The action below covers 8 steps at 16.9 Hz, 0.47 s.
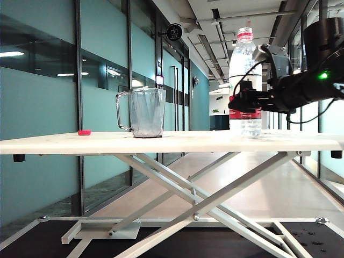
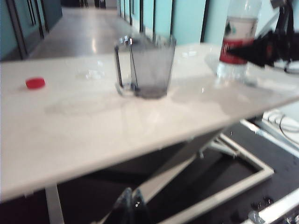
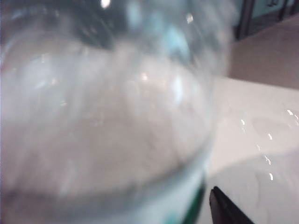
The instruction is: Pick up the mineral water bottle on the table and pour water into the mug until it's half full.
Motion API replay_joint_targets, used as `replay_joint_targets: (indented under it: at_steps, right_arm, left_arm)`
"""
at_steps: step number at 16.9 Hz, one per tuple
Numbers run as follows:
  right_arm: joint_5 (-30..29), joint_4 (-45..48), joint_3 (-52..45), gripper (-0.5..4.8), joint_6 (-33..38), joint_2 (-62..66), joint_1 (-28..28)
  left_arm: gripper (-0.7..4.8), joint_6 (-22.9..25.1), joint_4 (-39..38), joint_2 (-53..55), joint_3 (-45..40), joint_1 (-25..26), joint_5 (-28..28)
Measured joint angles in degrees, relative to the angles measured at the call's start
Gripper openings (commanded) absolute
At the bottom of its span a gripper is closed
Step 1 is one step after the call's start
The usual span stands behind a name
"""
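red cap (image 2: 35, 83) plain in left wrist view, right tool (image 1: 240, 100) at bottle (image 1: 244, 80)

Exterior view sharp, bright daylight from corridor behind, ceiling-light reflections on glass wall, left wrist view soft w/ motion blur, glare patches on table (image 2: 93, 116), right wrist view heavily blurred, mineral water bottle (image 3: 103, 107) way out of focus.

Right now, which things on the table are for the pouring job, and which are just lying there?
For the job:
- mineral water bottle, standing upright
- mug, standing upright
- table
- right pincer, open at the bottle's label

Just lying about:
- small red cap, beyond the mug near the table's far left end

The left pincer waits higher than the table top.
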Motion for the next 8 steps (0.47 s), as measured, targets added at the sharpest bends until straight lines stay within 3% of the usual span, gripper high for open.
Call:
replay_joint_targets:
  at_steps: [8]
  right_arm:
    - [0.57,0.85,3.21,4.79,0.0,2.19,0.02]
  left_arm:
    - [-0.05,2.51,-2.34,0.02,0.0,0.0,0.0]
